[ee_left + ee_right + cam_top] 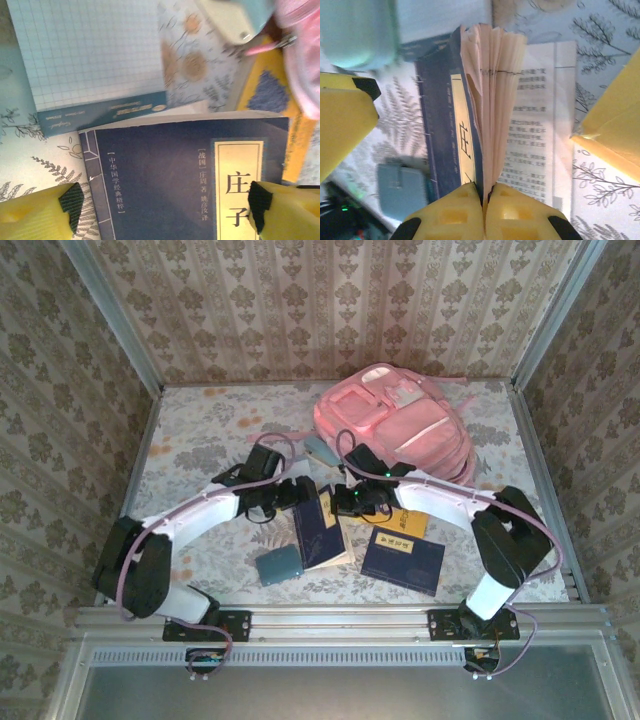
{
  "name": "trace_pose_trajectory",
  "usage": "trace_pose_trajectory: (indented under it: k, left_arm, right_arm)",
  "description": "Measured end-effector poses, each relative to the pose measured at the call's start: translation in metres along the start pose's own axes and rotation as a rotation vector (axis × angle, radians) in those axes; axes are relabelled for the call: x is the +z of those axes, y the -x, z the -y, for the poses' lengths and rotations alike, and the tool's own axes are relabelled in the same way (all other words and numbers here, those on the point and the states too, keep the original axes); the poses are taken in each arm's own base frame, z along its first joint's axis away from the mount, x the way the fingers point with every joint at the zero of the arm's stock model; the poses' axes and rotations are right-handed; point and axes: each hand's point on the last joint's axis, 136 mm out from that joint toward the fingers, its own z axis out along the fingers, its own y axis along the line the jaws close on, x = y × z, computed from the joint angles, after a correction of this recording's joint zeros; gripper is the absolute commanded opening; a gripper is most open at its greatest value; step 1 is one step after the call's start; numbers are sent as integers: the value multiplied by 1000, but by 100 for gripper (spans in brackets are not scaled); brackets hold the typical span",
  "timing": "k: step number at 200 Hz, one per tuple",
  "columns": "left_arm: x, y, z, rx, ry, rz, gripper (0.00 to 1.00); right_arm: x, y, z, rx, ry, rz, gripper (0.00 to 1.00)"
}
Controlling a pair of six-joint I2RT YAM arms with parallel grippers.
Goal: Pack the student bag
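The student bag (395, 425), a large soft pink fabric backpack with paler front pockets, lies flat on the floral-patterned desk (200, 440). It is on the far side of a dark blue paperback book (322, 530) with a cream title panel of Chinese characters, and a little to that book's right.

The book is partly open. The right jaws are together, clamped on its edge. In the right wrist view the yellow fingertips (455, 215) meet where the blue cover and a fan of cream pages run into the pinch. The pages spread away from that point, and one printed page lies flat beside them.

The left jaws stand wide apart over the same book. Their yellow fingers with black pads (70, 200) sit on either side of the cover's title panel and grip nothing. They do not touch the cover.

A grid-ruled notebook with a teal spine (90, 50) lies against the book's far edge. A pale teal rounded object (320, 450) sits between the book and the bag. A yellow-orange book (412, 522) lies just to the book's right, and a second dark blue book (403, 560) meets or overlaps its near edge. A small teal box (278, 566) sits just beside the book's near left corner.
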Motion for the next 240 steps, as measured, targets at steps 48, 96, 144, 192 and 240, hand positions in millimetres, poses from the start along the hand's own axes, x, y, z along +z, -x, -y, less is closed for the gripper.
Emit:
trace_pose_trajectory:
  k: [48,96,144,192,240]
  left_arm:
    - [-5,2,-4,-27,-21,0,89]
    - [27,-10,-8,-80,-65,-89,86]
    - [42,-10,12,-128,-183,-117,63]
    - [36,-5,26,-132,-239,-102,11]
    - [-11,9,59,-61,-322,-18,0]
  right_arm:
    - [-20,28,16,160,162,87,0]
    - [-19,31,23,248,274,90,0]
    - [-19,33,28,295,328,103,0]
    - [-18,37,31,305,341,114,4]
    - [-20,32,32,286,298,110,87]
